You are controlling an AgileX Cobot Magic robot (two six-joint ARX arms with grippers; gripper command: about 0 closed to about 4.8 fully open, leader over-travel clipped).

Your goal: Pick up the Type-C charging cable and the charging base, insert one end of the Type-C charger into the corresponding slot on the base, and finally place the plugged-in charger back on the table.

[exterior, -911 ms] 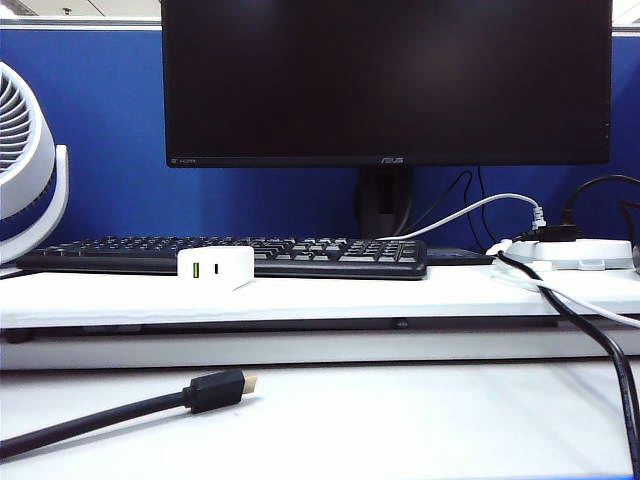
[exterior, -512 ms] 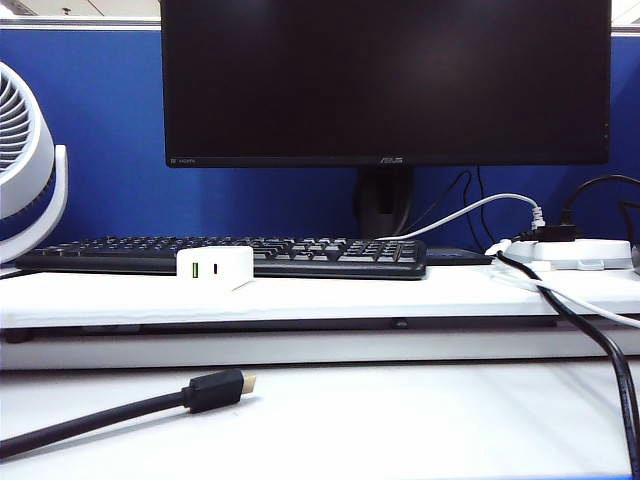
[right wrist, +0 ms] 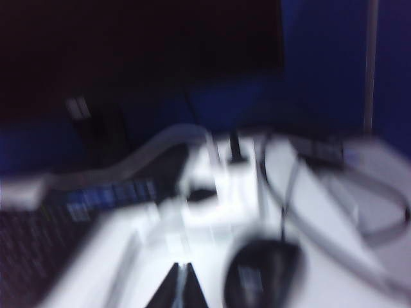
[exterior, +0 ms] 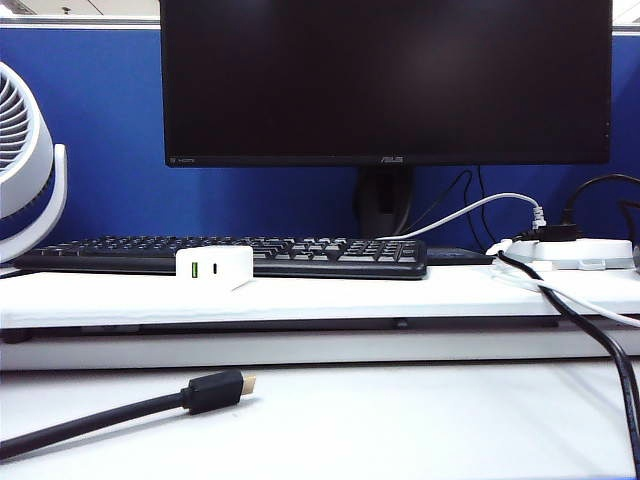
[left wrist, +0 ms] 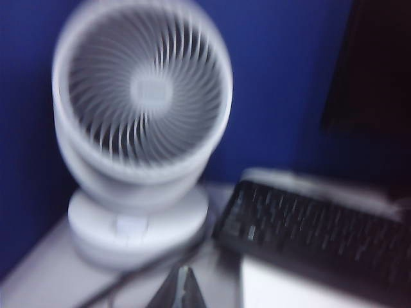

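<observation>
The charging base [exterior: 213, 267], a small white block, stands on the raised shelf of the table [exterior: 330, 296], right in front of the keyboard. Its green-tongued port and the small dark slot [exterior: 215, 268] face the camera. The thick black Type-C charging cable [exterior: 612, 317] lies on the lower surface at the front left. Neither gripper appears in the exterior view. My left gripper [left wrist: 182, 273] is shut and empty, pointing toward a white fan. In its blurred wrist view my right gripper [right wrist: 182, 266] is also shut and empty.
A black keyboard [exterior: 220, 254] and monitor [exterior: 385, 80] fill the shelf's middle. A white fan [exterior: 25, 160] stands far left and a power strip [exterior: 578, 253] far right. The thick black charging cable with a gold-tipped plug [exterior: 215, 390] lies on the lower surface. A dark mouse [right wrist: 263, 276] sits by the right gripper.
</observation>
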